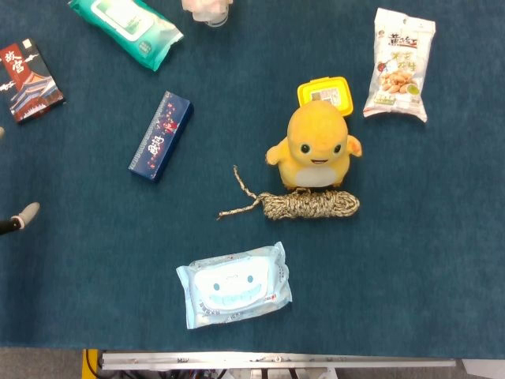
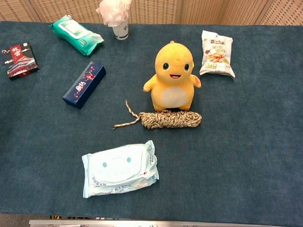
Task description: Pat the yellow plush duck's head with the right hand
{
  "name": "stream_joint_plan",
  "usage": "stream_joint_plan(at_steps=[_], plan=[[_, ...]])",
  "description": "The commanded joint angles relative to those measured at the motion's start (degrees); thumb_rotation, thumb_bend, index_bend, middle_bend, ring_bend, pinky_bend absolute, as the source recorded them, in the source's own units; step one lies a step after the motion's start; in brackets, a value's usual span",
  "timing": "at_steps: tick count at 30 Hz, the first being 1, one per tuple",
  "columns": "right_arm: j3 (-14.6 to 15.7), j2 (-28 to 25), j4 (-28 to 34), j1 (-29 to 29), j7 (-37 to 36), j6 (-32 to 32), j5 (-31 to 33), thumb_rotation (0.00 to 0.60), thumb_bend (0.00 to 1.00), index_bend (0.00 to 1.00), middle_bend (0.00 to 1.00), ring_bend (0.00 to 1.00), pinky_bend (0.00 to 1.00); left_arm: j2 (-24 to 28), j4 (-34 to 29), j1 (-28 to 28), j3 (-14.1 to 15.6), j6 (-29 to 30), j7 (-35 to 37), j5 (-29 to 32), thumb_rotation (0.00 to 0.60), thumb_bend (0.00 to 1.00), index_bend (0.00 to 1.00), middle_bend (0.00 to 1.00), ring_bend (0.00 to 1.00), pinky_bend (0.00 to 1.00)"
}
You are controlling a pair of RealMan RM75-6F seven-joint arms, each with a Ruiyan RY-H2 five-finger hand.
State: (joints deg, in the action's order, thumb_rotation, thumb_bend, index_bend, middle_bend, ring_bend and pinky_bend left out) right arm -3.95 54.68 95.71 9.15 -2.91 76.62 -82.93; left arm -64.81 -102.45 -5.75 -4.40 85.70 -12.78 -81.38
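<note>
A dark blue cloth (image 2: 246,156) covers the table, with a woven tan wall behind it in the chest view. Counted left to right, it carries one red-and-black box (image 2: 16,60), two wipe packs, one navy box (image 2: 84,84), one white cup (image 2: 121,31) stuffed with crumpled tissue, one rope coil (image 2: 171,119), one duck (image 2: 172,76), one yellow tub (image 1: 325,94) and one snack bag (image 2: 217,53). The green wipe pack (image 2: 76,34) lies at the far left beside the cup; the pale blue wipe pack (image 2: 119,169) lies near the front edge, well apart from the rest. The navy box lies slantwise between the green pack and the rope. The duck stands upright near the middle of the cloth, its long axis vertical, face and white belly turned toward the robot, stubby arms out to either side. The rope coil lies crosswise, touching the duck's feet, with a frayed tail trailing off to the left. The yellow tub sits just behind the duck, hidden by its body in the chest view, and the snack bag lies to the right of it. Nothing stands above the duck's head. At the left edge of the head view a dark finger with a pale tip, part of the left hand (image 1: 19,219), pokes in; how its fingers are set cannot be told. The right hand shows in neither view.
</note>
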Motion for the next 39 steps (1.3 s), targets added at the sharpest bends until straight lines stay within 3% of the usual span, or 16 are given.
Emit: stream_joint_plan(at_steps=[1,13,24,39], plan=[[0.1,0.1,0.0,0.0,0.0,-0.1,0.0,0.474,0.00,0.00,0.06,0.00,0.00,0.1,-0.2,-0.2,0.1,-0.4,-0.4,0.2,0.503,0.03,0.15,0.07,0.01,0.00],[-0.2,0.4,0.2,1.5,-1.5,-1.5,-1.3,0.474,0.00,0.00,0.06,0.00,0.00,0.3,-0.5,-0.1,0.1,-0.5,-0.5,0.6,0.520,0.03,0.15,0.07,0.01,0.00],[-2.2,2.1,1.4,8.6,-5.4,-7.6,-4.7,0.467,0.00,0.00,0.06,0.00,0.00,0.3,-0.3,0.1,0.6,-0.3,-0.2,-0.1,0.518,0.03,0.15,0.07,0.01,0.00],[-5.8,6.8,3.3,21.9,-9.8,-20.6,-4.8,0.148,0.00,0.01,0.06,0.00,0.00,0.6,-0.4,0.5,1.2,0.2,0.7,-1.6,0.522,0.03,0.15,0.07,0.01,0.00]])
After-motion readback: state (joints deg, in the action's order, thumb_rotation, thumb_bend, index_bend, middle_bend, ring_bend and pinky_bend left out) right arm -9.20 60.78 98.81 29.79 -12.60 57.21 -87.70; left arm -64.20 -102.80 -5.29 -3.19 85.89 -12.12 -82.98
